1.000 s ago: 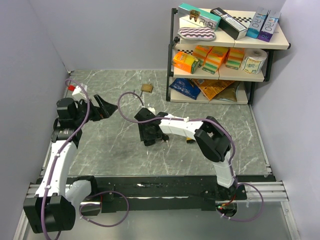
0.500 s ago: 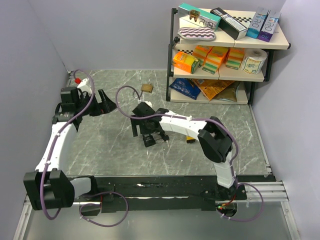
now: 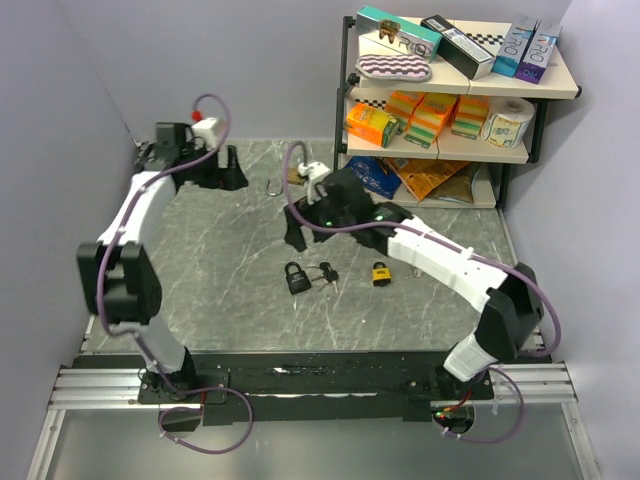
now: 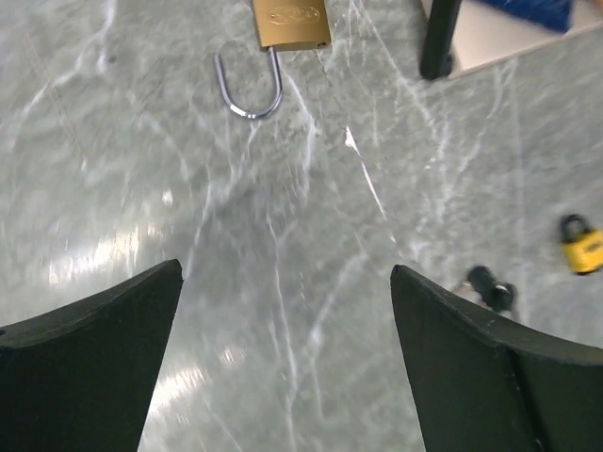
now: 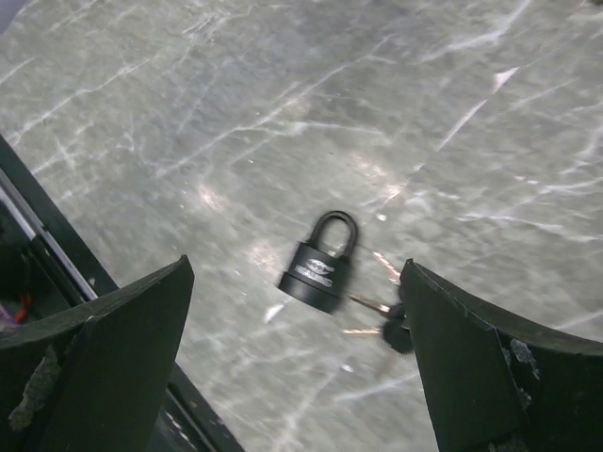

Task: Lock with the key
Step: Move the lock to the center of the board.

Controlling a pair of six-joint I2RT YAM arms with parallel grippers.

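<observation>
A black padlock [image 3: 297, 278] lies shut on the marble table, with a bunch of black-headed keys [image 3: 324, 272] just to its right. In the right wrist view the padlock [image 5: 320, 264] and the keys [image 5: 391, 327] lie below my right gripper [image 5: 297, 262], which is open and empty above them. In the top view my right gripper [image 3: 296, 230] hovers behind the padlock. My left gripper [image 3: 230, 172] is open and empty at the back left. A brass padlock [image 4: 292, 19] with an open shackle lies ahead of my left gripper [image 4: 286, 271].
A small yellow padlock [image 3: 381, 273] lies to the right of the keys and also shows in the left wrist view [image 4: 582, 247]. A stocked shelf unit [image 3: 450, 100] stands at the back right, and its black leg [image 4: 440, 38] is near the brass padlock. Grey walls close in the left and back.
My right gripper has lifted off the black padlock and keys and moved back, leaving them on the table. My left arm has swung back and slightly to the right, towards the brass padlock.
</observation>
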